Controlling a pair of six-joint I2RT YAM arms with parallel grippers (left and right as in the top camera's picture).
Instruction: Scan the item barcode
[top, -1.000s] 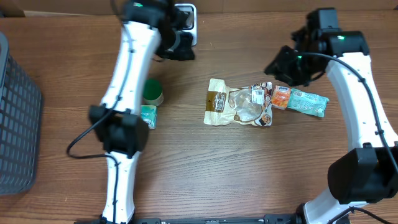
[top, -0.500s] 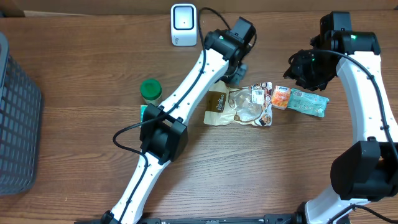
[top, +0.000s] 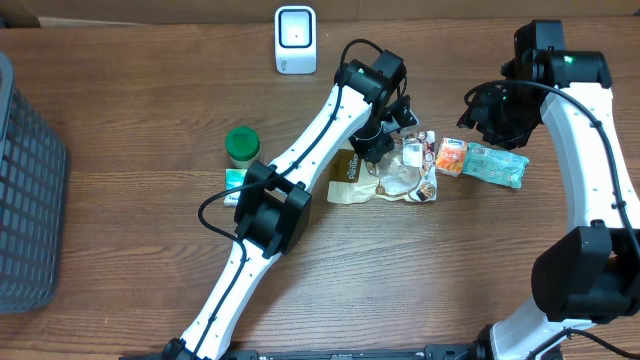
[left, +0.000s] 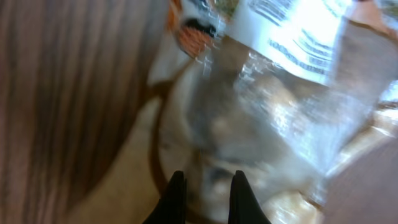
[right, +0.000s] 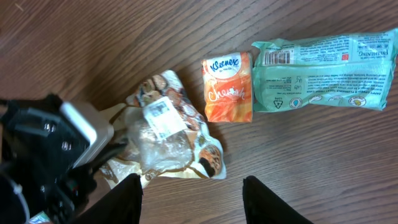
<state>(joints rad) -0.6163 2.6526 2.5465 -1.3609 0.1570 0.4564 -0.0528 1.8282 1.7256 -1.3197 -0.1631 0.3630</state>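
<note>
My left gripper, fingers pressed together, hangs over the snack bag; my right gripper hovers beside it, fingers spread.

The left arm and right arm are smooth white tubular links joined by chunky black joint housings. A thin black cable loops beside the left elbow joint. A green light glows on the right arm's black wrist housing. The left gripper and right gripper each have two tapered black fingers
</note>
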